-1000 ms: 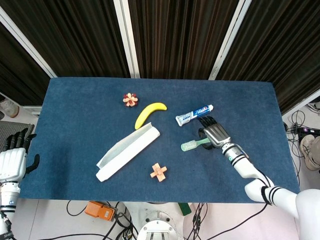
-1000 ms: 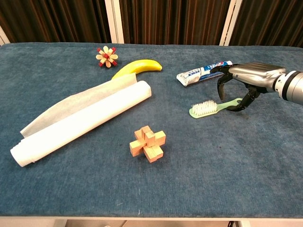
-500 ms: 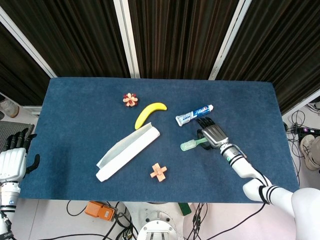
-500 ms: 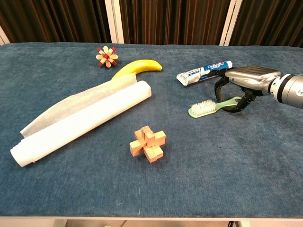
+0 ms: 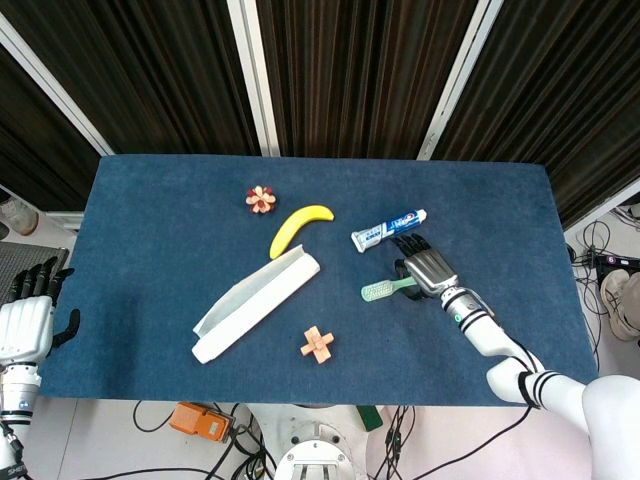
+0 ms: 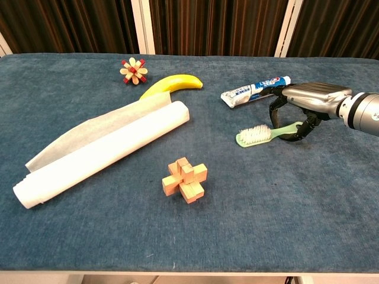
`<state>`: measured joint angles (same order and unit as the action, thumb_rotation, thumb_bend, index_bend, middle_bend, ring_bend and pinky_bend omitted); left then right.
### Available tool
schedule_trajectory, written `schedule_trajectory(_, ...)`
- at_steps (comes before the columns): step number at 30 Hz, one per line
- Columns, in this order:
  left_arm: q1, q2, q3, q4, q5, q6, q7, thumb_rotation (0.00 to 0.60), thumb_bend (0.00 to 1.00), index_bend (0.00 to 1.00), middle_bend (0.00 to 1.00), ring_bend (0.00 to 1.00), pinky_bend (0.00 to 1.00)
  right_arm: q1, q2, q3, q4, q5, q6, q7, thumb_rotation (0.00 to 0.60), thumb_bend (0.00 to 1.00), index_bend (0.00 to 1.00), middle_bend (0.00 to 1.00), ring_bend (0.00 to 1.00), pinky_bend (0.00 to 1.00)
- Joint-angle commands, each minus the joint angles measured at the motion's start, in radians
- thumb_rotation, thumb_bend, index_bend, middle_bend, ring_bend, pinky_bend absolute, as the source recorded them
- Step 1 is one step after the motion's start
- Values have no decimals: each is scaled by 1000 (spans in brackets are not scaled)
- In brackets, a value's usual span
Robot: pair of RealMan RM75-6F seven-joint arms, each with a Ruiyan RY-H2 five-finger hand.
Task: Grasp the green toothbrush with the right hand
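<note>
The green toothbrush (image 6: 266,132) lies flat on the blue table with its white bristles pointing left; in the head view the toothbrush (image 5: 388,289) is right of centre. My right hand (image 6: 302,103) arches over its handle end. The fingers (image 6: 276,110) reach down on the far side and the thumb (image 6: 307,125) touches the handle on the near side. The handle's tip is hidden under the hand, and the brush still rests on the cloth. Beyond the table's left edge, my left hand (image 5: 27,318) hangs with fingers apart, holding nothing.
A toothpaste tube (image 6: 254,90) lies just behind my right hand. A banana (image 6: 172,86), a red and tan puzzle flower (image 6: 134,71), a roll of white paper (image 6: 100,151) and a wooden cross puzzle (image 6: 185,179) lie to the left.
My right hand has closed a little over the handle, and the toothbrush has stayed in place. Nothing has moved in the last half second.
</note>
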<state>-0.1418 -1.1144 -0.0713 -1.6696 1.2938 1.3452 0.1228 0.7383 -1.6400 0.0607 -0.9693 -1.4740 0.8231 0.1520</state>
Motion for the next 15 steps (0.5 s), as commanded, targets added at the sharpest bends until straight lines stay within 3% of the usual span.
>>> schedule_trajectory(1, 0, 0, 0, -1, -1, 0, 0, 600, 407, 166, 16, 0, 52, 1, 0, 0, 2, 4, -3, -4, 600, 564, 651, 85, 53, 40)
schedule_trajectory(15, 0, 2, 0, -4, -5, -2, 1, 600, 407, 166, 16, 0, 51, -6, 14, 2, -16, 13, 19, -15, 600, 641, 693, 85, 63, 56)
